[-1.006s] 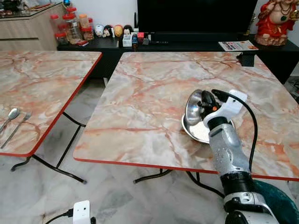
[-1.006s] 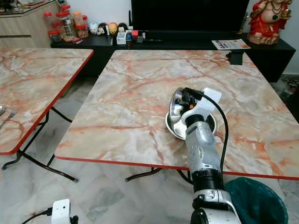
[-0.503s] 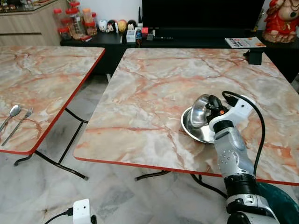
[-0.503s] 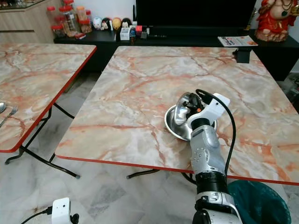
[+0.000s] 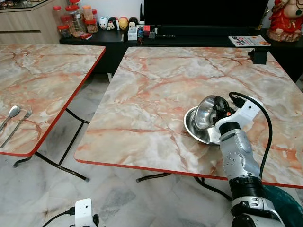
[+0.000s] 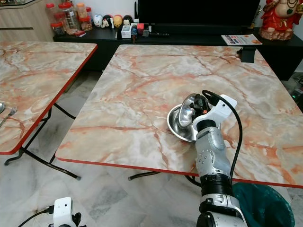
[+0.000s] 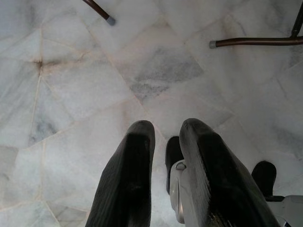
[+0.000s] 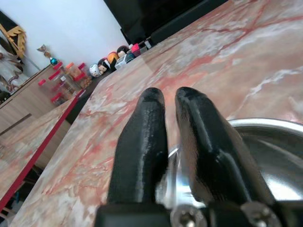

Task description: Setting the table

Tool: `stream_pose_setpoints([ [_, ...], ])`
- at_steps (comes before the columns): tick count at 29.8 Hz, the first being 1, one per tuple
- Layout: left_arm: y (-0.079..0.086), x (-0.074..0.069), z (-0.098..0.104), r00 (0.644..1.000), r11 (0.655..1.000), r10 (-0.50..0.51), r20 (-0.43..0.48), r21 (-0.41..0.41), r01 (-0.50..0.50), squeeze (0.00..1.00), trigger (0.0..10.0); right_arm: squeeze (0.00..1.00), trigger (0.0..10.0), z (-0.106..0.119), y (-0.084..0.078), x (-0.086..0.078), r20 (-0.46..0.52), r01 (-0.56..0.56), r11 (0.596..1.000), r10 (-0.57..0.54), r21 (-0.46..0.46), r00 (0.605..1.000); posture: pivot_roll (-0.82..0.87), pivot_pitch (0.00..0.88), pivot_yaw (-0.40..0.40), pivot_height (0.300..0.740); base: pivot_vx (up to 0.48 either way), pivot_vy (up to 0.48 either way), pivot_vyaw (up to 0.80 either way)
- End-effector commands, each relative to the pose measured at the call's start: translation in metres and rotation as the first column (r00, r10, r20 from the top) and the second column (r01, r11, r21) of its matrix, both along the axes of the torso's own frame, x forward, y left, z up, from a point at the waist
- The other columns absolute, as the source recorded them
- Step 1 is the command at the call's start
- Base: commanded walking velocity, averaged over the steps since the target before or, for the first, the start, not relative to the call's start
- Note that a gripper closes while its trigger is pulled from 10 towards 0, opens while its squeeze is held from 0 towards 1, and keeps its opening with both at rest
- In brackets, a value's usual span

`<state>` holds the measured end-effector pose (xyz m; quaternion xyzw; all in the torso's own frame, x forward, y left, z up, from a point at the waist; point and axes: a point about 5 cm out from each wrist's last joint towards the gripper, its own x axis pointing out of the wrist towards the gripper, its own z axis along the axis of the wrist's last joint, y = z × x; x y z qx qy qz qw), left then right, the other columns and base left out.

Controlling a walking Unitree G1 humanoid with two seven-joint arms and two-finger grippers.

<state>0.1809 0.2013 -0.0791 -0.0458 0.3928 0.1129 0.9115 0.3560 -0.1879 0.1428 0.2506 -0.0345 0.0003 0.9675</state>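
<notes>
Left eye view: my right gripper (image 5: 214, 109) has its fingers (image 8: 144, 142) pinched on the rim of a small steel bowl (image 5: 205, 112), tilted inside a larger bowl (image 5: 195, 128) on the near table (image 5: 156, 90). The left gripper (image 7: 163, 175) hangs idle, fingers slightly apart, empty. I judge we're early; spoon (image 5: 12, 113) and fork (image 5: 20, 124) wait on the left table.

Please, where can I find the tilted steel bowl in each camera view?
Left eye view: tilted bowl right of centre, held by the right claw.
Right eye view: just right of centre.
Right wrist view: its steel edge sits pinched in the claw.
Left wrist view: faces the floor.
Shared landmark: red-lidded jars, far left.
</notes>
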Motion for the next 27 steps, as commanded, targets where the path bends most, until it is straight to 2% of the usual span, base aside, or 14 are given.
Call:
stream_pose_setpoints([
  [1,0.003,-0.004,-0.002,1.000,1.000,0.015,-0.014,-0.005,-0.015,0.00,10.0,0.00,10.0,0.006,0.001,0.002,0.010,-0.015,1.000,0.015,-0.021,1.000,0.01,0.050,0.040,0.740,0.000,0.000,0.00],
  [10,0.000,-0.002,-0.001,1.000,1.000,0.013,-0.010,-0.010,-0.013,0.00,10.0,0.00,10.0,0.022,0.005,0.006,0.059,-0.046,0.990,0.054,-0.130,0.997,0.00,0.046,0.031,0.740,0.000,0.000,0.00],
  [15,-0.001,-0.001,-0.001,1.000,1.000,0.020,-0.007,-0.016,-0.020,0.00,10.0,0.00,10.0,0.040,0.010,0.009,0.106,-0.066,0.969,0.093,-0.238,0.990,0.00,0.043,0.028,0.740,0.000,0.000,0.00],
  [18,-0.001,-0.001,-0.001,1.000,1.000,0.022,-0.007,-0.017,-0.022,0.00,10.0,0.00,10.0,0.043,0.011,0.009,0.115,-0.068,0.968,0.099,-0.241,0.988,0.00,0.043,0.028,0.740,0.000,0.000,0.00],
  [20,0.000,-0.001,-0.001,1.000,0.999,0.027,-0.007,-0.021,-0.027,0.00,10.0,0.00,10.0,0.060,0.015,0.010,0.165,-0.078,0.965,0.122,-0.250,0.979,0.00,0.040,0.027,0.740,0.000,0.000,0.00],
  [22,0.000,0.000,-0.001,1.000,0.999,0.029,-0.006,-0.023,-0.029,0.00,10.0,0.00,10.0,0.067,0.017,0.010,0.187,-0.084,0.963,0.135,-0.256,0.973,0.00,0.039,0.027,0.740,0.000,0.000,0.00],
  [24,0.000,0.000,-0.001,1.000,0.999,0.030,-0.007,-0.024,-0.030,0.00,10.0,0.00,10.0,0.069,0.018,0.009,0.191,-0.077,0.946,0.143,-0.314,0.971,0.00,0.038,0.028,0.740,0.000,0.000,0.00],
  [26,0.000,0.000,-0.001,0.999,0.999,0.031,-0.010,-0.025,-0.031,0.00,10.0,0.00,10.0,0.051,0.023,0.008,0.127,-0.070,0.846,0.161,-0.529,0.979,-0.01,0.036,0.028,0.740,0.000,0.000,0.00],
  [27,0.000,0.000,-0.001,0.999,0.999,0.031,-0.010,-0.025,-0.032,0.00,10.0,0.00,10.0,0.040,0.025,0.007,0.095,-0.094,0.826,0.175,-0.555,0.980,0.00,0.035,0.028,0.740,0.000,0.000,0.00],
])
